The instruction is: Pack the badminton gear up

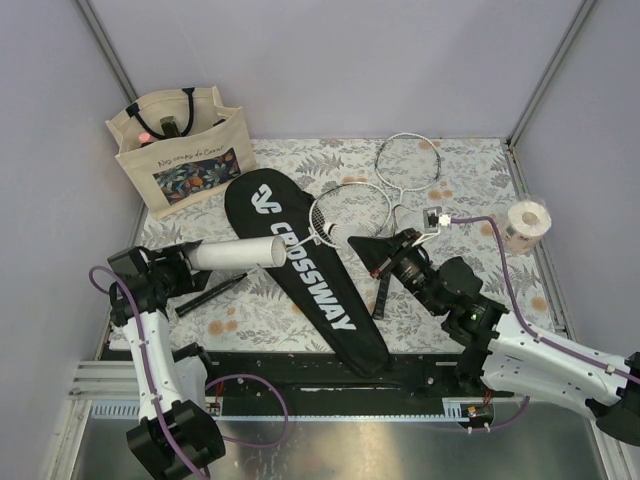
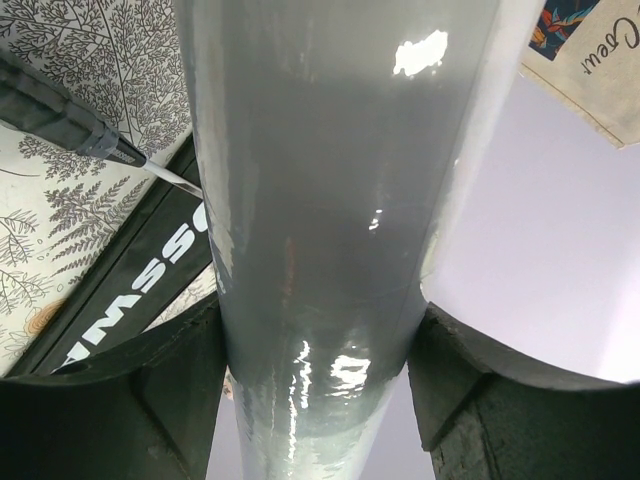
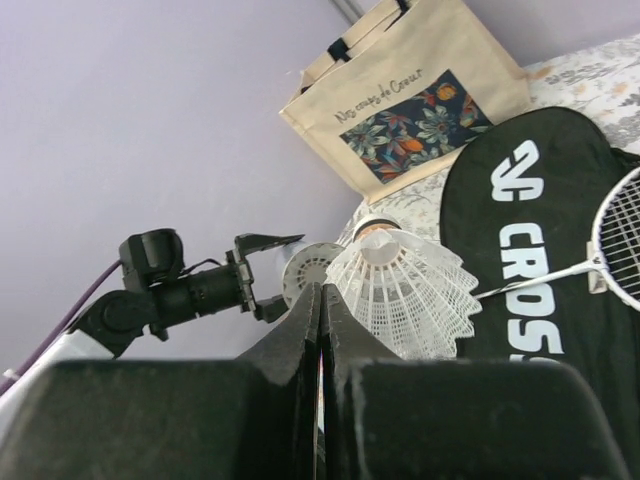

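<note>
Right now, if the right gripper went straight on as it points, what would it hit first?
Likely the open mouth of the long white cylindrical tube, held by the left gripper; the right gripper's pinched white feather shuttlecock leads. Depth unclear.

I count two rackets [image 1: 350,210] [image 1: 408,165], one white tube [image 1: 240,253], one black cover [image 1: 300,270], one shuttlecock [image 3: 405,290], one tote bag [image 1: 180,150], one tape roll [image 1: 525,225]

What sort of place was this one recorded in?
Probably a lab robot cell: plain lilac walls with metal corner posts, a table in leaf-print cloth, and a black mounting rail along its near edge.
</note>
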### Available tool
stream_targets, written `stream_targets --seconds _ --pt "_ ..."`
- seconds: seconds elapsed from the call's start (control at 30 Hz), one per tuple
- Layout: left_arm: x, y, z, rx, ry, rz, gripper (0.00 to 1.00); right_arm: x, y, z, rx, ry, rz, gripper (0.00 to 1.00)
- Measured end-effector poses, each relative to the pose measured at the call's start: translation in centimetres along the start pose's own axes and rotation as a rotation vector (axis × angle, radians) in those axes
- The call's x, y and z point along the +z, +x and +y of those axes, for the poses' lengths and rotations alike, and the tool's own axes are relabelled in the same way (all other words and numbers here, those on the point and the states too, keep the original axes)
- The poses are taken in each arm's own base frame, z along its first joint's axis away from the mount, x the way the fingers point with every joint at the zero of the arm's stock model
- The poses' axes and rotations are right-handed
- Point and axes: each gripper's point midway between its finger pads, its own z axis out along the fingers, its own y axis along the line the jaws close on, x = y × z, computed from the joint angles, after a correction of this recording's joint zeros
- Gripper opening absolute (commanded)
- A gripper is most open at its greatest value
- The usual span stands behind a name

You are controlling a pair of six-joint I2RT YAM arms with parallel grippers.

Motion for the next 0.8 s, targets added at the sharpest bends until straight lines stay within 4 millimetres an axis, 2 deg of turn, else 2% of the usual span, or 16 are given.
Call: stream_targets --seconds 0.1,0.33,0.4,0.7,0.8 --pt "0.0 0.0 0.0 0.0 0.001 0.0 0.51 0.0 0.3 0.8 0.028 -0.036 0.02 0.0" --pt "-0.2 0.1 -0.2 0.007 0.011 -0.002 0.51 1.7 4.3 0.6 0.079 -0.041 0.149 0.0" --pt "-0.2 0.1 -0.2 0.009 0.015 -0.002 0.51 2.2 4.9 0.8 0.089 -0.043 0.167 0.0" --pt "-0.3 0.1 -0.2 0.009 0.016 -0.002 0.51 3.9 6.5 4.4 0.157 -0.129 0.218 0.0" --pt "-0.3 0.1 -0.3 0.011 0.018 -0.002 0.51 4.1 7.3 5.0 0.166 -0.141 0.235 0.0"
